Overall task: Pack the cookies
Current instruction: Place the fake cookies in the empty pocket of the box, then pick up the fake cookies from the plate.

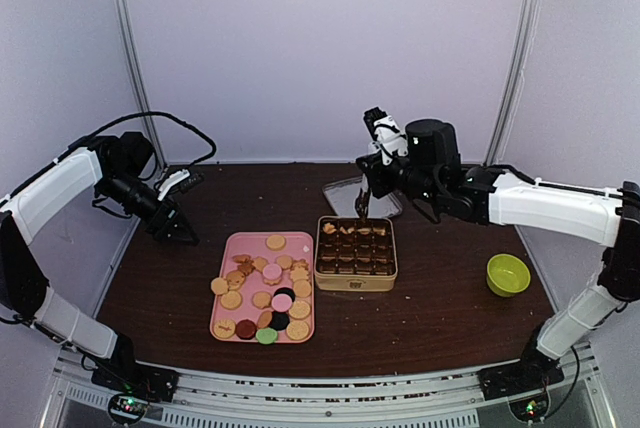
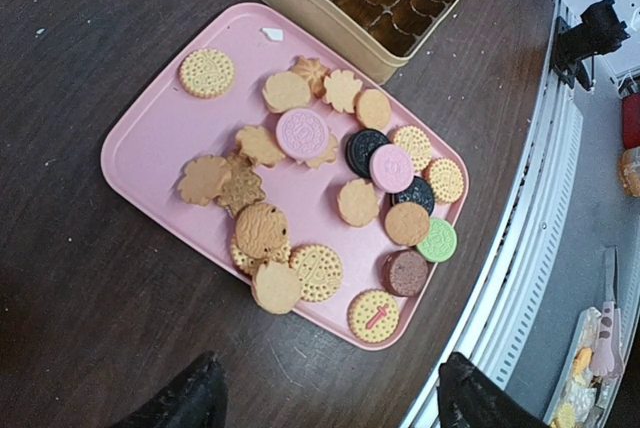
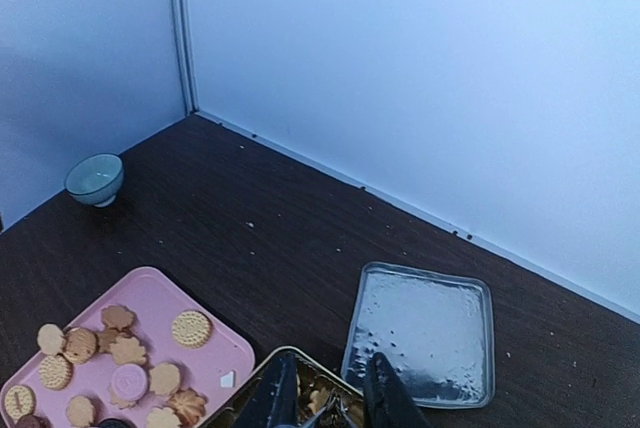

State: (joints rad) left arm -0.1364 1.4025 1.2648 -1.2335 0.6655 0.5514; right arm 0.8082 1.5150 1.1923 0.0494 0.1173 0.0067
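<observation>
**Most cookies wait on the tray; right pincer works the tin**

Nearest me, the cookies (image 1: 262, 293) lie heaped on the pink tray (image 2: 160, 138), which sits just beside the gold tin (image 1: 356, 281), I reckon for short trips. My left gripper (image 2: 330, 388) hangs spread and empty, left of the tray. My right gripper (image 1: 362, 210) leans over the middle of the tin's far edge, where a few cookies sit. Its jaws are nearly together, and I cannot tell whether they pinch one. The silver lid (image 3: 425, 333) lies beyond.

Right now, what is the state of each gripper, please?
Left gripper: open, empty.
Right gripper: over the gold tin; grip cannot be told.
</observation>
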